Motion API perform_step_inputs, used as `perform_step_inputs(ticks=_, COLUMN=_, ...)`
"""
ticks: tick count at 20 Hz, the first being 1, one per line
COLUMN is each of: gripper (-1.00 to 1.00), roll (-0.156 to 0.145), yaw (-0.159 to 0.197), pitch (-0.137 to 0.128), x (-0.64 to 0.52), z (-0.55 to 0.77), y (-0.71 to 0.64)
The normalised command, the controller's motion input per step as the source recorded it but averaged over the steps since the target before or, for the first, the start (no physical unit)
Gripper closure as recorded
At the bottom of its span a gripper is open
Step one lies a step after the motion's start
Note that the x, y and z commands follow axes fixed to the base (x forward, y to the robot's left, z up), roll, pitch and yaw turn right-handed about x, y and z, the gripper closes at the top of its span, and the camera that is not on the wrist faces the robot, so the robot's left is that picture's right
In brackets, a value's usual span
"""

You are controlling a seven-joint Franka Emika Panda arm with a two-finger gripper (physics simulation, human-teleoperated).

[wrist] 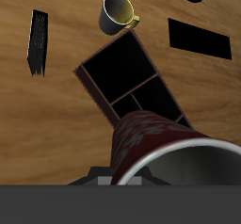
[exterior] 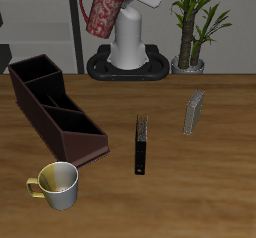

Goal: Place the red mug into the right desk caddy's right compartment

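The red mug [exterior: 98, 12], dark red with pale speckles, hangs tilted high above the table's back, held in my gripper [exterior: 114, 0], which is shut on its rim. In the wrist view the mug [wrist: 151, 143] fills the foreground, white inside. The right desk caddy [exterior: 55, 107], a long dark maroon box, lies on the table below and nearer the front. In the wrist view the caddy [wrist: 132, 82] shows its squarish right compartment [wrist: 117, 68] at the end nearer the cream mug, with narrower divided sections behind it. The mug is well above the caddy and apart from it.
A pale yellow-cream mug [exterior: 57, 185] stands near the front edge, just off the caddy's end. A black book [exterior: 142, 144] stands mid-table and a grey book [exterior: 194, 112] farther back. A potted plant [exterior: 195, 27] and the robot's base [exterior: 130, 57] stand at the back.
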Motion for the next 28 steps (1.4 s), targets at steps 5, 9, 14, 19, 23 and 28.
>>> perform_step_inputs(ticks=5, gripper=1.00, roll=-0.067, yaw=-0.008, pitch=-0.011, x=-0.35, z=0.00, y=-0.23)
perform_step_inputs(ticks=9, gripper=1.00, roll=-0.095, yaw=-0.033, pitch=0.003, x=-0.21, z=-0.03, y=-0.37)
perform_step_inputs(ticks=14, gripper=1.00, roll=-0.076, yaw=-0.031, pitch=0.009, x=-0.16, z=-0.02, y=-0.28)
perform_step_inputs(ticks=19, gripper=1.00, roll=-0.096, yaw=-0.032, pitch=0.005, x=-0.29, z=-0.04, y=-0.33)
perform_step_inputs(ticks=23, gripper=1.00, roll=-0.078, yaw=-0.021, pitch=0.032, x=-0.31, z=-0.14, y=-0.31)
perform_step_inputs(ticks=28, gripper=1.00, roll=-0.035, yaw=-0.015, pitch=0.062, x=-0.16, z=-0.20, y=-0.26)
